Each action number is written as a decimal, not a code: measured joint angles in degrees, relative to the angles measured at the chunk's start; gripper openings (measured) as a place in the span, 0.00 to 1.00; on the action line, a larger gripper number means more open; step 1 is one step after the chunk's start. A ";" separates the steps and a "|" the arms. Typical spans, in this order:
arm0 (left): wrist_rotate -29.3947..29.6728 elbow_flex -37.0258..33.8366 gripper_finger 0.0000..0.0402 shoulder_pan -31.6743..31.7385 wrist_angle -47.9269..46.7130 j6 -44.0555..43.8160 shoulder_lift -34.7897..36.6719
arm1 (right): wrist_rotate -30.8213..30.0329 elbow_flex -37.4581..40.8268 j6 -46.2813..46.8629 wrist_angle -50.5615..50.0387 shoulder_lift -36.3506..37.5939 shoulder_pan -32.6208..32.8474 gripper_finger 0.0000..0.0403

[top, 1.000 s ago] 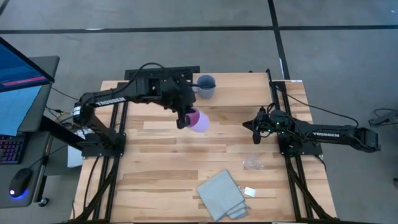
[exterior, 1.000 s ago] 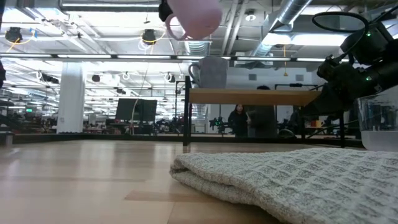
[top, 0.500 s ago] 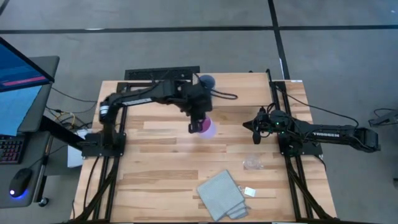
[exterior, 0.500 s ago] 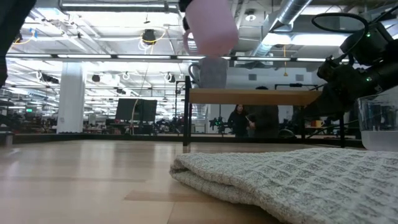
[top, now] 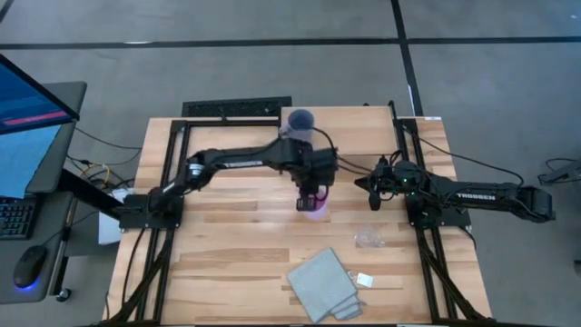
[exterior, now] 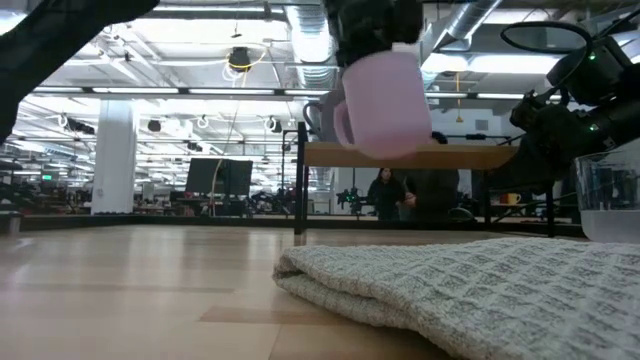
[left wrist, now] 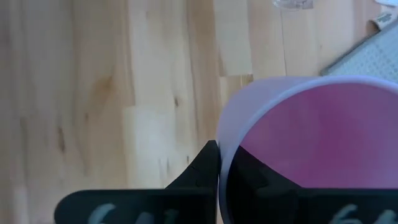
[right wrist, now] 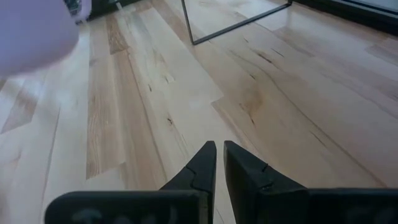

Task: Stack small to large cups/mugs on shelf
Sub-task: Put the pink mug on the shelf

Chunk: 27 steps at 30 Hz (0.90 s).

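The left gripper (top: 311, 196) grasps the pink mug (exterior: 385, 102) by its rim, holding it above the table (top: 227, 236). The right gripper (right wrist: 219, 163) waits nearby, fingers slightly open and empty.

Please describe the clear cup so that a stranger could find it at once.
On the table, look near the right arm's base, just beyond the folded cloth. The clear cup stands there alone, the only see-through vessel; the pink mug is held by the left end effector.

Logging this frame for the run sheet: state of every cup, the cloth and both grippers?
pink mug: held off the table, upright
left gripper: shut on the mug's rim
blue-grey mug: upright on shelf
clear cup: standing on table
cloth: folded, lying flat
right gripper: slightly open, empty
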State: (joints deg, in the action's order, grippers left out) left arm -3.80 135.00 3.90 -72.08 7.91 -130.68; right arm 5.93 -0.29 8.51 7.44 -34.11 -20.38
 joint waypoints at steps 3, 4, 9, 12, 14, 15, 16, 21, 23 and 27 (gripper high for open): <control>0.01 -0.25 0.00 -0.88 -0.19 -0.64 -2.28 | 0.00 0.00 0.00 -0.37 0.00 0.00 0.14; 0.03 -0.26 0.00 -1.12 -0.21 -0.95 -3.22 | 0.00 0.01 0.00 -0.56 0.00 0.01 0.14; 0.25 -0.35 0.00 -2.10 1.16 -1.49 -6.82 | 0.00 0.00 0.00 -0.81 0.00 0.00 0.14; 0.25 -0.35 0.00 -2.29 3.37 -2.08 -8.25 | 0.00 0.01 0.00 -1.35 0.00 0.00 0.14; 0.30 -0.37 0.00 -2.26 3.85 -3.03 -8.34 | 0.00 0.01 0.00 -1.59 0.00 0.01 0.14; 0.47 -0.37 0.00 -2.15 4.61 -3.39 -8.29 | 0.00 0.01 0.00 -1.59 0.00 0.00 0.14; 0.86 -0.32 0.00 -2.03 5.72 -3.81 -8.27 | 0.00 0.01 0.00 -1.62 0.00 0.00 0.14; 2.08 -0.32 0.00 -1.33 8.05 -5.51 -8.27 | 0.00 0.02 0.00 -1.68 0.00 0.00 0.14; 1.91 -0.66 0.00 -1.31 7.67 -5.56 -8.27 | 0.00 0.02 0.00 -1.70 0.00 0.00 0.14; 1.71 -2.17 0.00 -1.80 7.32 -5.56 -8.23 | 0.00 0.02 0.00 -1.72 0.00 0.02 0.14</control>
State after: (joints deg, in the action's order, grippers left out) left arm -2.09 132.83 2.10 -64.77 2.36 -138.91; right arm 5.93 -0.27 8.51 5.72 -34.11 -20.36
